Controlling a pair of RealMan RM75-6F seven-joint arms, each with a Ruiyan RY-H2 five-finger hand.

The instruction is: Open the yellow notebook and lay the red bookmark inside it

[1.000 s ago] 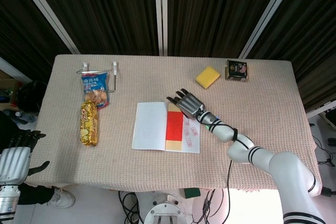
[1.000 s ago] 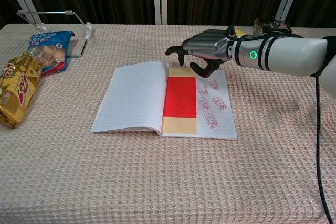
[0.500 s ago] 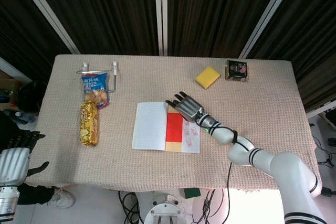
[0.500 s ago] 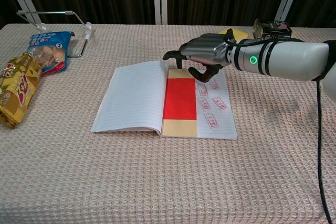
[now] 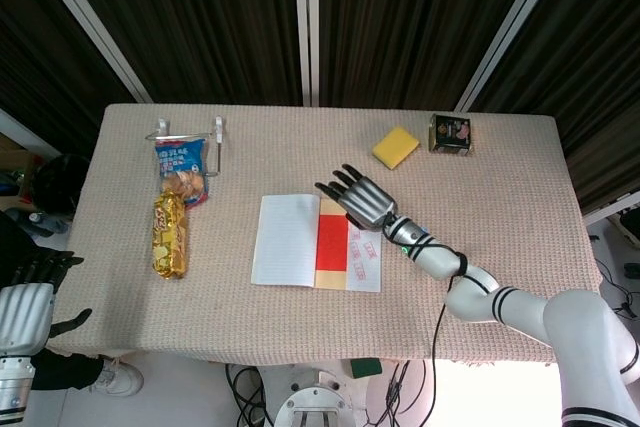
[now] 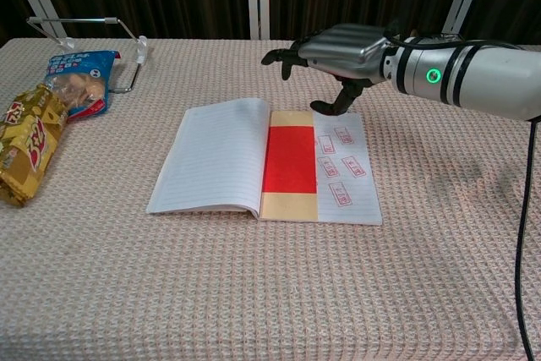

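Observation:
The notebook lies open in the middle of the table, lined white pages up. The red bookmark lies flat on its right page, on a tan strip beside several red stamps. My right hand hovers above the notebook's top right corner, fingers spread and holding nothing. My left hand hangs off the table's left edge, low in the head view, fingers apart and empty.
A blue snack bag, a gold snack pack and a clear wire stand sit at the left. A yellow sponge and a dark tin stand at the back right.
My right hand has lifted off the notebook's top edge and risen almost straight up. The bookmark and notebook stay still.

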